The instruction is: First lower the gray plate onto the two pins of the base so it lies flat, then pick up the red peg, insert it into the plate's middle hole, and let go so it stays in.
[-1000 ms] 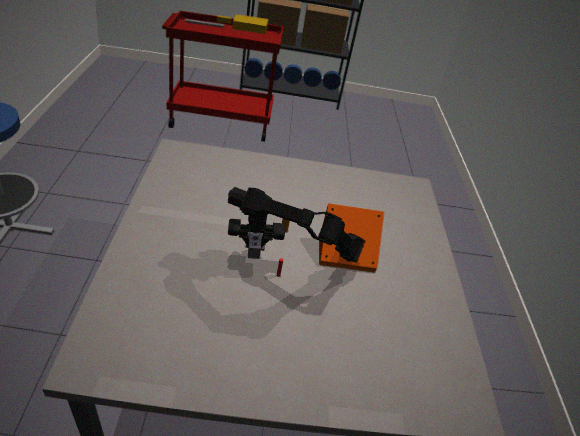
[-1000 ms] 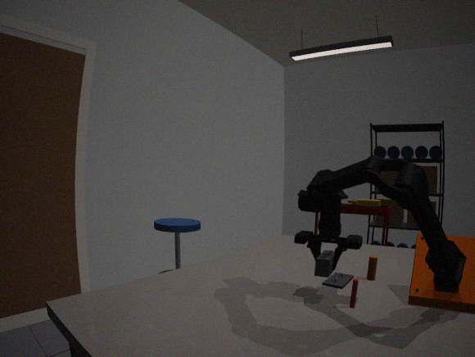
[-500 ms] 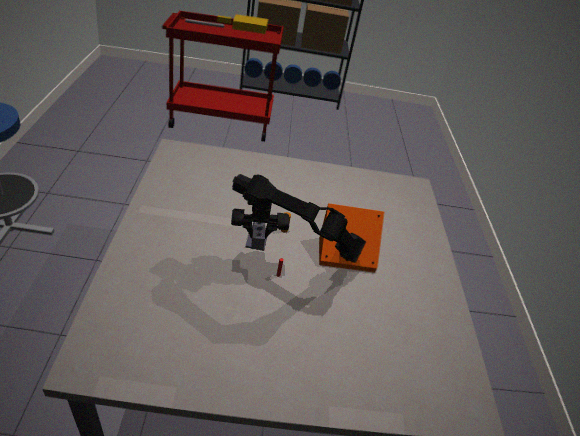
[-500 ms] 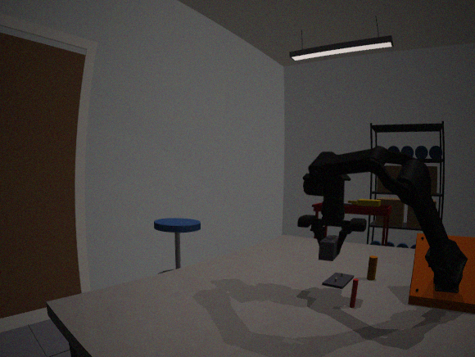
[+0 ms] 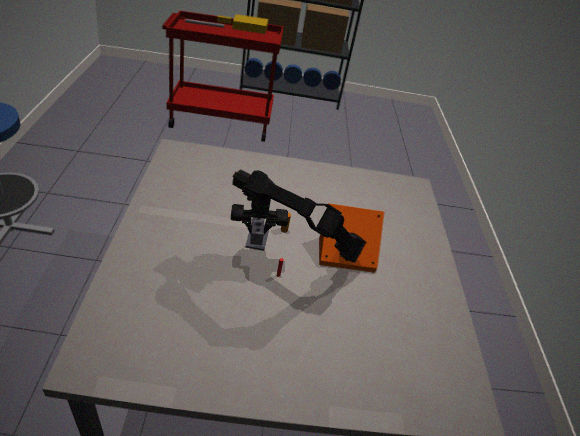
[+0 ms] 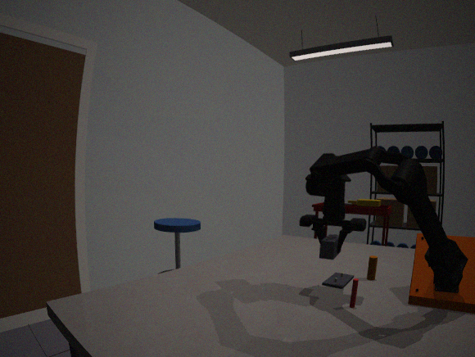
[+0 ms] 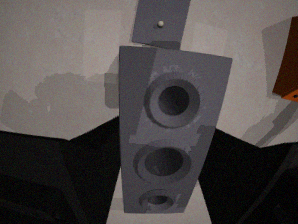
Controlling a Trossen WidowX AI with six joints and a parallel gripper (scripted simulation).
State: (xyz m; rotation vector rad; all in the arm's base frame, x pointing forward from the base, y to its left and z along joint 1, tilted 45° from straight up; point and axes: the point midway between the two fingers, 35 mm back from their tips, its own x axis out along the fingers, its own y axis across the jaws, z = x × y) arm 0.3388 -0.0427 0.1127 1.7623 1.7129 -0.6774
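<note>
My gripper (image 5: 258,223) (image 6: 330,242) (image 7: 157,120) is shut on the gray plate (image 5: 257,231) (image 6: 328,250) (image 7: 172,135), gripping its long sides. The plate has three holes in a row and hangs in the air above the base. The base (image 5: 255,245) (image 6: 346,280) (image 7: 148,17) is a flat dark gray slab on the table. Two pins show on it in the exterior view; one shows in the wrist view, beyond the plate's far end. The red peg (image 5: 280,268) (image 6: 354,294) stands upright on the table, apart from the base, toward the orange board.
An orange cylinder (image 5: 286,227) (image 6: 372,268) stands upright behind the red peg. The arm is mounted over the large orange board (image 5: 369,227) (image 6: 422,282) (image 7: 289,65), to the right. The arm's shadow falls across the table (image 5: 280,385) (image 6: 164,307).
</note>
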